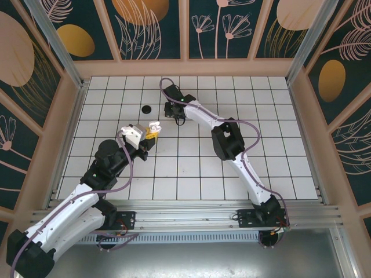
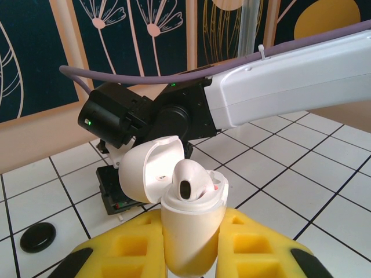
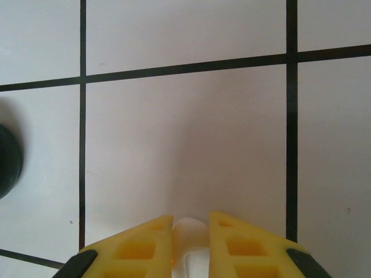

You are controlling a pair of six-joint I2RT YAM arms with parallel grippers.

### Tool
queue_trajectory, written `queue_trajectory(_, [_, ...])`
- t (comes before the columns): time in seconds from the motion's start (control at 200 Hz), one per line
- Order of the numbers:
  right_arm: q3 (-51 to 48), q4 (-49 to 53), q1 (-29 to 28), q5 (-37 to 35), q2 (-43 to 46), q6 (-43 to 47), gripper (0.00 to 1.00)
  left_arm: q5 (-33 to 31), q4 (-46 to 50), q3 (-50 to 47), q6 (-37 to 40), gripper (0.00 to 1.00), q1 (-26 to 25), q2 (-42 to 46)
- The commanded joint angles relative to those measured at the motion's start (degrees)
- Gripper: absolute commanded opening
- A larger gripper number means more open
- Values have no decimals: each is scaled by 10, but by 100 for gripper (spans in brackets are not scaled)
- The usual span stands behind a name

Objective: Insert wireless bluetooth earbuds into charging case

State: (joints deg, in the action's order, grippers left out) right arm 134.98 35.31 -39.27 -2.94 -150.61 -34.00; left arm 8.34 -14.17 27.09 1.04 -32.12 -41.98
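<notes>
My left gripper (image 2: 191, 258) is shut on a white charging case (image 2: 191, 229), held upright above the tiles with its lid (image 2: 145, 168) swung open. One white earbud (image 2: 189, 179) sits in the case, its dark oval facing the camera. From above, the case (image 1: 154, 127) is left of centre. My right gripper (image 3: 191, 219) reaches down to the far tiles. Its yellow fingers (image 3: 145, 246) press on both sides of a second white earbud (image 3: 190, 230), which is mostly hidden between them. From above, that gripper (image 1: 176, 119) is behind and to the right of the case.
A round black puck (image 1: 147, 108) lies on the tiles left of the right gripper, also seen as a puck (image 2: 37, 237) and at the edge as a puck (image 3: 7, 162). The right arm (image 2: 278, 81) crosses behind the case. Wooden walls (image 1: 185, 68) border the white tiled floor.
</notes>
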Motion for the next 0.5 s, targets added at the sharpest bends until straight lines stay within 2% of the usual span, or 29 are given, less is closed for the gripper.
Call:
queue_trajectory(0.0, [6, 41, -1, 5, 15, 16, 16, 4, -1, -3, -1, 0, 4, 7])
queue_trajectory(0.2, [-72, 29, 9, 7, 85, 19, 16, 11, -2, 0, -4, 0, 4, 4])
queue_trajectory(0.495, [-251, -17, 20, 16, 214, 7, 16, 37, -18, -1, -24, 0, 5, -8])
